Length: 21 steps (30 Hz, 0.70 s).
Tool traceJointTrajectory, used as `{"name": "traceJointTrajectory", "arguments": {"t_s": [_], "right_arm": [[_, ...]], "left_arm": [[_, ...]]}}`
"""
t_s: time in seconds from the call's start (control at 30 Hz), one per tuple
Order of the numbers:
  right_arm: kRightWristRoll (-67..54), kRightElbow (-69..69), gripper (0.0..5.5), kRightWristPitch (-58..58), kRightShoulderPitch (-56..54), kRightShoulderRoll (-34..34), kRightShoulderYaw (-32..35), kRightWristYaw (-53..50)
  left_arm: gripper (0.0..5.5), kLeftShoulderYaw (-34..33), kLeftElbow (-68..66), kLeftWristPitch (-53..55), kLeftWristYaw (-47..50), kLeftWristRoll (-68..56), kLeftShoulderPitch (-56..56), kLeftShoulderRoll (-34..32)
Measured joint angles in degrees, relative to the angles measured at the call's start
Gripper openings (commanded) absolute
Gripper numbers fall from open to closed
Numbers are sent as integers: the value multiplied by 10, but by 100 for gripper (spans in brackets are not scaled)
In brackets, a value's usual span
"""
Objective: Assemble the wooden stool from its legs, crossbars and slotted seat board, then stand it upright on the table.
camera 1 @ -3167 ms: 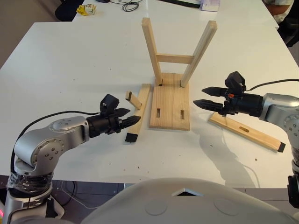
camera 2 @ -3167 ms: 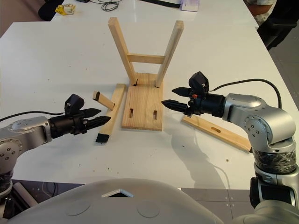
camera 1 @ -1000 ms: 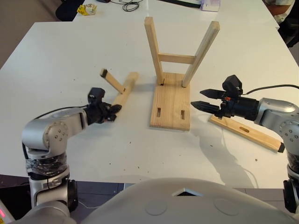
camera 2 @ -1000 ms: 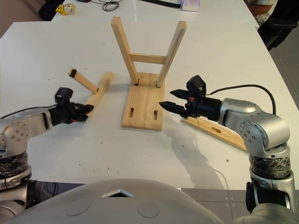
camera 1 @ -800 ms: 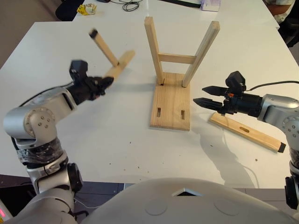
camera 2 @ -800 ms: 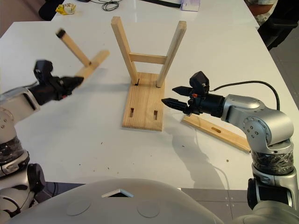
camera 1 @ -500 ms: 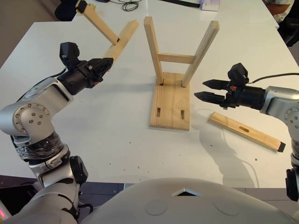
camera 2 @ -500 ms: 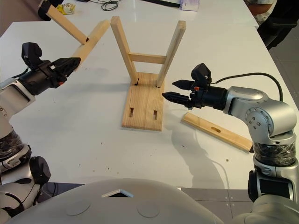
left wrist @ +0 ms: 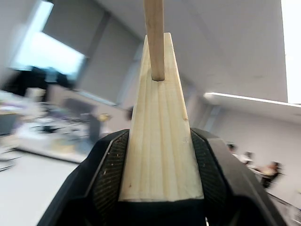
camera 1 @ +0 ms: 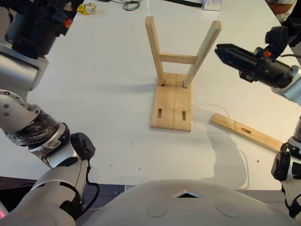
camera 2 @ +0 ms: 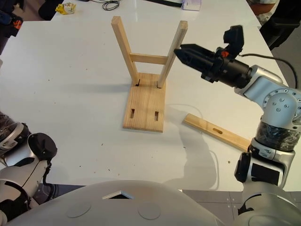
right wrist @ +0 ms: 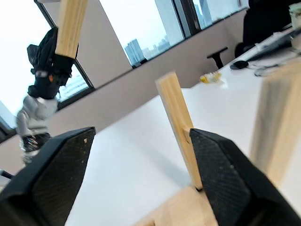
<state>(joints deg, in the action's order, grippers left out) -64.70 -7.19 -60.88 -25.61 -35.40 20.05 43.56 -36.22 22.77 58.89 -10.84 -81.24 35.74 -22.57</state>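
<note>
Pale, grainy wooden leg (left wrist: 159,155) is clamped in the left hand (left wrist: 160,136); the right hand (right wrist: 141,134) gapes apart.

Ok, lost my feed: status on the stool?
Left gripper shut on leg with crossbar, held high. Right gripper open, by standing legs' tops. Those sit in seat board; loose leg on table, right side.

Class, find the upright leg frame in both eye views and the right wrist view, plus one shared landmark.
Left eye view: upright leg frame top centre, standing on the seat board.
Right eye view: top centre.
Right wrist view: one leg close ahead, between the fingers.
Landmark: the seat board.
</note>
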Motion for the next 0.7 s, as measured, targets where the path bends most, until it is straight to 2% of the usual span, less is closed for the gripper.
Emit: {"name": "traceJointTrajectory", "arguments": {"t_s": [0.1, 0.3, 0.53, 0.7], "right_arm": [[-21, 13, 372, -6, -26, 14, 1, -11], [-115, 45, 372, -65, -83, 18, 3, -18], [-144, 60, 372, -88, -151, 29, -21, -38], [-168, 54, 372, -95, -159, 39, -30, -56]], "left_arm": [[205, 48, 8, -5, -3, -83, 3, -3], [205, 99, 25, -26, -20, -169, -15, -34], [205, 143, 63, -46, -53, -185, -89, -64], [205, 163, 78, -64, -77, -177, -126, -72]]}}
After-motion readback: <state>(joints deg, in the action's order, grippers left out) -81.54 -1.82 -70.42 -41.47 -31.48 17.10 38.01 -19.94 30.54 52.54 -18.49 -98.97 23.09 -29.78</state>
